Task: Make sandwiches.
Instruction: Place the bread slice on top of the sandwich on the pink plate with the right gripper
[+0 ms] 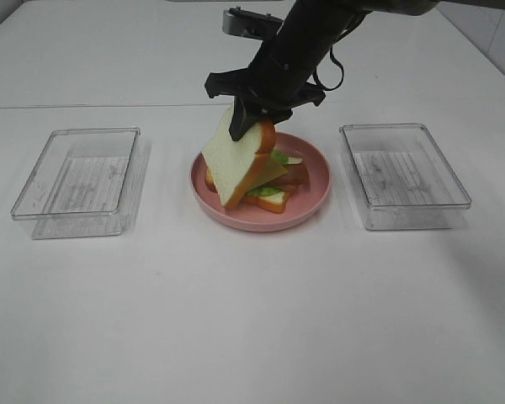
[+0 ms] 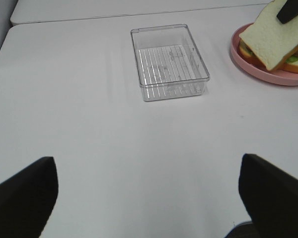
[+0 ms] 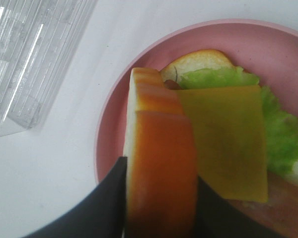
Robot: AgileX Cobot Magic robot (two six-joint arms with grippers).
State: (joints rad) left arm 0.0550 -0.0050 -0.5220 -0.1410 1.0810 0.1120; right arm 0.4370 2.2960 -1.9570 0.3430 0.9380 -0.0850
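My right gripper (image 1: 249, 120) reaches in from the back and is shut on a white bread slice with orange-brown crust (image 1: 234, 164). It holds the slice tilted above the round pink plate (image 1: 236, 215). On the plate lies a bottom bread slice (image 1: 269, 200) with green lettuce (image 1: 268, 191), a yellow cheese slice (image 1: 273, 172) and brown bacon (image 1: 298, 173). In the right wrist view the held slice (image 3: 161, 148) stands edge-on between the fingers (image 3: 107, 208), beside the cheese (image 3: 223, 139) and lettuce (image 3: 283, 141). My left gripper (image 2: 149, 198) is open and empty over bare table.
A clear plastic tray (image 1: 76, 172) stands left of the plate and another (image 1: 404, 172) to its right; both hold nothing. The left tray also shows in the left wrist view (image 2: 169, 62), with the plate (image 2: 268, 74) to the right of it.
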